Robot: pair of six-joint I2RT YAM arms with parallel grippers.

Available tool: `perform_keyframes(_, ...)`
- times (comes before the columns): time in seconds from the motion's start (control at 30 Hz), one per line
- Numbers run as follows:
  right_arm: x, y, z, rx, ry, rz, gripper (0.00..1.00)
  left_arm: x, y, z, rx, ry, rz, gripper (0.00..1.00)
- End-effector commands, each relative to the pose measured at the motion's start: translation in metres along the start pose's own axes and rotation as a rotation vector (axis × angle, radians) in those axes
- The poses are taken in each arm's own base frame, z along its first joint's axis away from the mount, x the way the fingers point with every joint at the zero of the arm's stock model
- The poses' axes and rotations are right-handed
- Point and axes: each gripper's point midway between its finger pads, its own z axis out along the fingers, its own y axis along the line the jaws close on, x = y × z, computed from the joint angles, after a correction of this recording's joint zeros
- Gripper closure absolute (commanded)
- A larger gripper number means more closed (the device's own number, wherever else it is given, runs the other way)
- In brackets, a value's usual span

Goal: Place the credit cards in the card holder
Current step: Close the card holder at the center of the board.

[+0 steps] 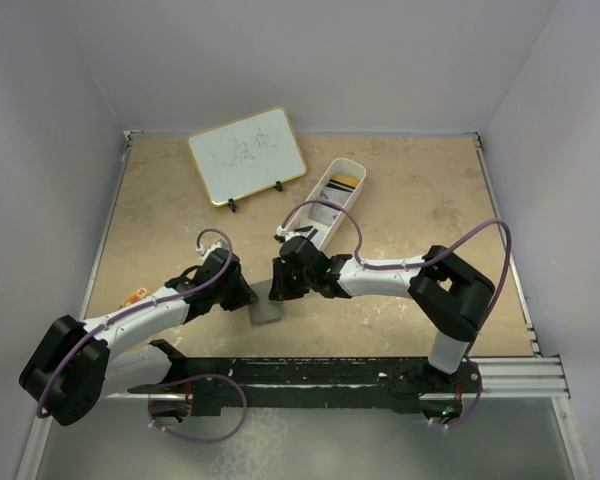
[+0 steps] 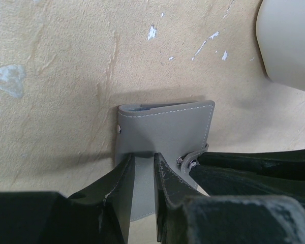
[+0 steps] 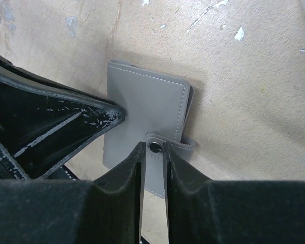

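Observation:
The card holder [image 1: 267, 306] is a grey wallet lying folded shut on the table between both arms, with its snap tab [image 3: 169, 146] unfastened. My left gripper [image 2: 142, 155] has its tips down on the cover [image 2: 165, 127], jaws a narrow gap apart with nothing clamped between them. My right gripper [image 3: 153, 145] stands over the wallet [image 3: 145, 101] with the snap button between its fingertips, jaws also narrowly apart. In the top view the left gripper [image 1: 242, 295] and right gripper [image 1: 280, 288] meet over the wallet. The credit cards [image 1: 344, 183], yellow-orange and black, lie in the white tray [image 1: 315, 187].
A small whiteboard [image 1: 247, 155] on a stand leans at the back left. The long white tray runs diagonally behind the right arm, and its end [image 2: 290, 40] shows in the left wrist view. A small orange item [image 1: 135, 296] lies at the left table edge.

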Motion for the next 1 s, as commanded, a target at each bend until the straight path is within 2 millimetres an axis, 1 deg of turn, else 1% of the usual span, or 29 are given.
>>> perform_keyframes(0.0, -0.004, 0.009, 0.005, -0.022, -0.01, 0.007, 0.79, 0.011, 0.008, 0.0, -0.032, 0.05, -0.003, 0.81)
perform_keyframes(0.27, -0.002, 0.015, 0.011, -0.048, -0.008, 0.021, 0.8, 0.012, 0.005, 0.002, -0.017, 0.056, -0.011, 0.81)
perform_keyframes(0.5, 0.001, 0.018, 0.01, -0.058, 0.001, 0.013, 0.82, 0.013, 0.005, 0.003, -0.016, 0.058, -0.011, 0.81)
perform_keyframes(0.6, 0.006, 0.015, 0.009, -0.044, 0.014, 0.004, 0.83, 0.013, 0.006, 0.003, -0.018, 0.059, -0.012, 0.81)
perform_keyframes(0.73, 0.014, 0.008, 0.008, -0.011, 0.035, -0.017, 0.89, 0.013, 0.006, 0.003, -0.02, 0.056, -0.011, 0.81)
perform_keyframes(0.97, 0.022, 0.003, 0.009, 0.039, 0.067, -0.075, 0.89, 0.013, 0.007, 0.003, -0.024, 0.056, -0.013, 0.81)
